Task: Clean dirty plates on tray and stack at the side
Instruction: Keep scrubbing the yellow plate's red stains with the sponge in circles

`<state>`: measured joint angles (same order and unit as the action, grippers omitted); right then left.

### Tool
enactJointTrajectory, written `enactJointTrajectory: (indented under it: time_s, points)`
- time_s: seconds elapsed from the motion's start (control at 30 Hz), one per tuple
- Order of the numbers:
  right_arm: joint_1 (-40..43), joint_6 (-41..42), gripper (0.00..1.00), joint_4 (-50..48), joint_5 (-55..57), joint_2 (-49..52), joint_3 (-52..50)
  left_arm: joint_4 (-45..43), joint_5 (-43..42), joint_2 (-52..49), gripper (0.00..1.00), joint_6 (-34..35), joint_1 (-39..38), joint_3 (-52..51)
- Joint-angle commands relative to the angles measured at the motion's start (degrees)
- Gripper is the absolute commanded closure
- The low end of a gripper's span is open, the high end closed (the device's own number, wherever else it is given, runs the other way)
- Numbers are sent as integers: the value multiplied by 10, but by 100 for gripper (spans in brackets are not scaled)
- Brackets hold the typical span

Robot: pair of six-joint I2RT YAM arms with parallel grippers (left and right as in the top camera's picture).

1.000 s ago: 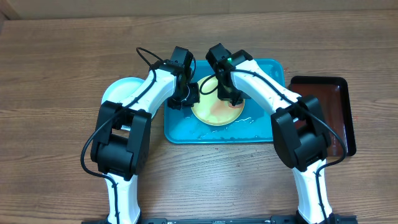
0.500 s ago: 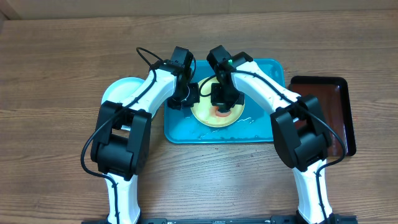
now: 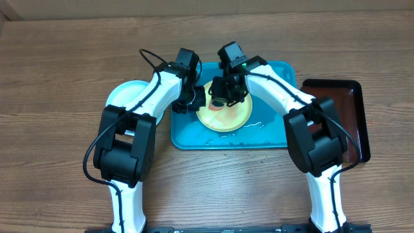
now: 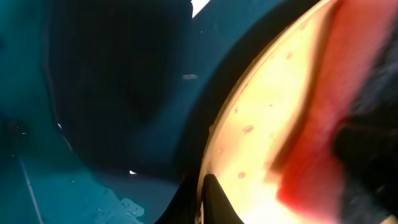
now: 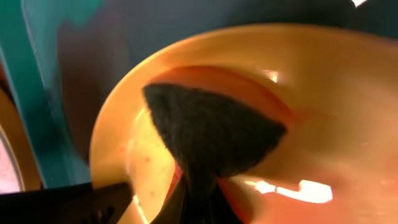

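A pale yellow plate (image 3: 228, 116) with a red-orange smear lies on the teal tray (image 3: 272, 138). My left gripper (image 3: 196, 101) is shut on the plate's left rim, seen close in the left wrist view (image 4: 202, 200), where the plate (image 4: 261, 137) fills the right side. My right gripper (image 3: 226, 96) is over the plate's far left part, shut on a dark scouring pad (image 5: 211, 130) that presses on the plate (image 5: 336, 81). A light blue-white plate (image 3: 123, 96) lies on the table left of the tray. I see no other plate.
A dark brown-red tray (image 3: 343, 116) lies right of the teal tray. Water or suds glisten on the teal tray's front part (image 3: 239, 134). The wooden table (image 3: 58, 129) stretches around both trays. Both arms meet over the teal tray's far half.
My right gripper has moved the pad from the plate's right side across its middle to its far left part. The left gripper has kept hold of the plate's rim.
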<state>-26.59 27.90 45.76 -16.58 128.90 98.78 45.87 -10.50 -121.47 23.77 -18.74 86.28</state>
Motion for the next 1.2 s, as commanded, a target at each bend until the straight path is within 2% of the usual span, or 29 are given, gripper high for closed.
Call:
enactJointTrajectory:
  time_s: [0.0, 0.3, 0.43, 0.63, 0.93, 1.17]
  points:
    - [38, 20, 96, 14, 49, 3, -6, 4, 17, -19, 96, -11, -4, -7]
    - [114, 11, 96, 115, 48, 3, -6, 4, 16, -19, 96, -11, -4, -7]
    - [120, -31, 96, 158, 2, 3, -6, 4, 15, -19, 96, -11, -4, -7]
    - [102, -48, 96, 203, -33, 3, -6, 4, 14, -19, 96, -11, -4, -7]
    - [25, -48, 96, 181, -46, 3, -6, 4, 14, -19, 96, -11, -4, -7]
    - [-16, 31, 96, 91, -45, 3, -6, 4, 14, -19, 96, -11, -4, -7]
